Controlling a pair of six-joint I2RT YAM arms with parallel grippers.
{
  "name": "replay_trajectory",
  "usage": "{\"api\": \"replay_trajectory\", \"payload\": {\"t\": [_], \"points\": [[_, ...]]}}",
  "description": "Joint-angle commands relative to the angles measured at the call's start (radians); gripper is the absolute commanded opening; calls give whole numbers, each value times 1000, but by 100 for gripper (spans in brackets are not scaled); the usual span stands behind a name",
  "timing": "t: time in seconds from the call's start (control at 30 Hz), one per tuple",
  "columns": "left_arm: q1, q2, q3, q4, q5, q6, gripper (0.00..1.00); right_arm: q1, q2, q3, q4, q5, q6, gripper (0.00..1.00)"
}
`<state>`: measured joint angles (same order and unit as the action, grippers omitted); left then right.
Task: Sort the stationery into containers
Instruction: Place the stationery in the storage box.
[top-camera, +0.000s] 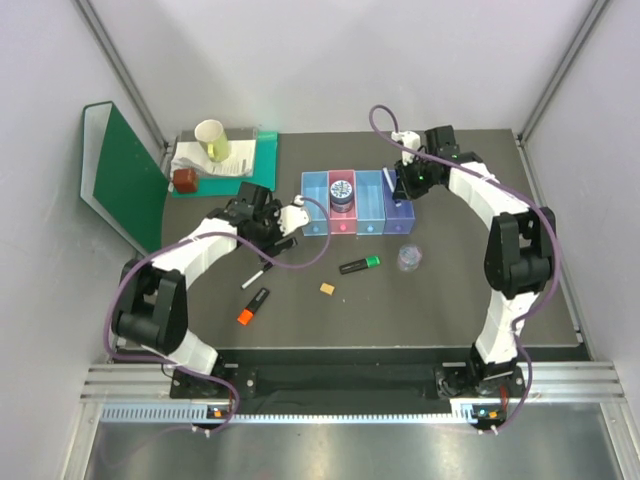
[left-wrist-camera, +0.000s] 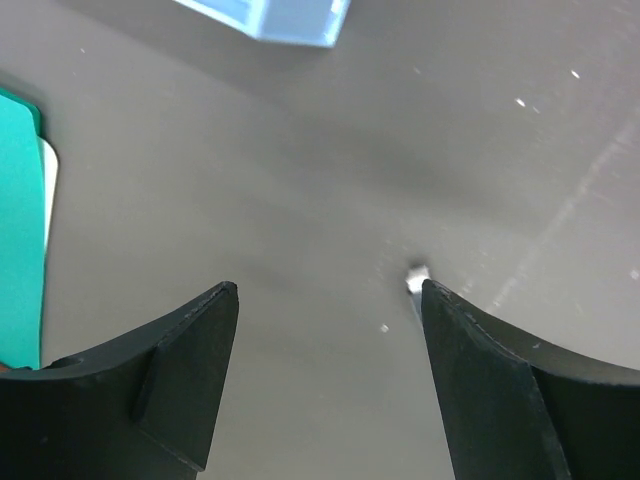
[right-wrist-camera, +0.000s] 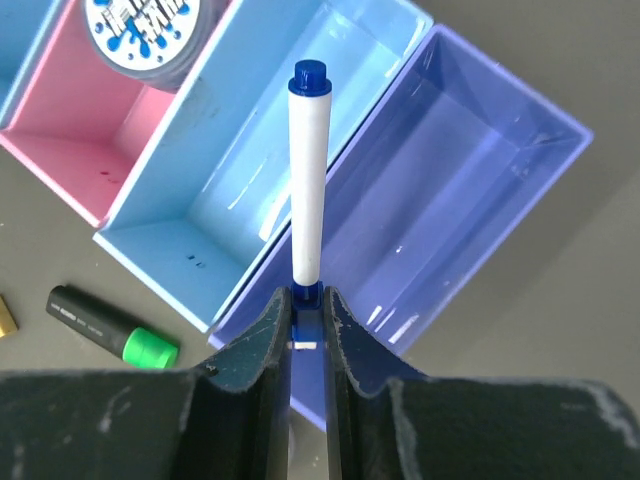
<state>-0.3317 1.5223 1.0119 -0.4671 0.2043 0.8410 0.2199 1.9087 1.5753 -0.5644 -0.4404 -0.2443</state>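
- The right gripper (right-wrist-camera: 310, 318) is clamped tight on the bottom end of a slim white pen with a blue cap (right-wrist-camera: 305, 190). The pen pokes out over the wall between the blue plastic bin (right-wrist-camera: 200, 210) and the purple plastic bin (right-wrist-camera: 470, 190).
- The round blue-patterned tin (right-wrist-camera: 145, 30) is sitting in the pink plastic bin (right-wrist-camera: 60, 120), next door to the blue one.
- The left gripper (left-wrist-camera: 328, 290) hangs low over the dark table (left-wrist-camera: 300, 180) just left of the bin row, jaws spread wide and holding nothing.
- Loose on the table in front of the bins are a black highlighter with a green cap (top-camera: 359, 265), a tiny tan block (top-camera: 327, 289) and a clear round tub (top-camera: 409, 257).
- Further left lie a second slim white pen (top-camera: 257, 276) and a black highlighter with an orange cap (top-camera: 254, 306), near each other.
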Motion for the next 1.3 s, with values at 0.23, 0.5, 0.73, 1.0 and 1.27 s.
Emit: {"api": "replay_trajectory", "payload": {"t": [0.23,0.5,0.73,1.0,1.27], "points": [[13,62,74,1,50,43,79,2,46,-58,121,-1,34,0],[13,73,65,-62,53,69,79,1,27,-95,121,11,22,22],[19,81,24,-47,56,82,78,4,-13,-29,58,0,-21,64],[26,98,4,-57,72,93,77,4,-105,103,-49,22,-119,72],[51,98,-50,-33,78,104,75,10,-172,130,-78,28,-121,73]]}}
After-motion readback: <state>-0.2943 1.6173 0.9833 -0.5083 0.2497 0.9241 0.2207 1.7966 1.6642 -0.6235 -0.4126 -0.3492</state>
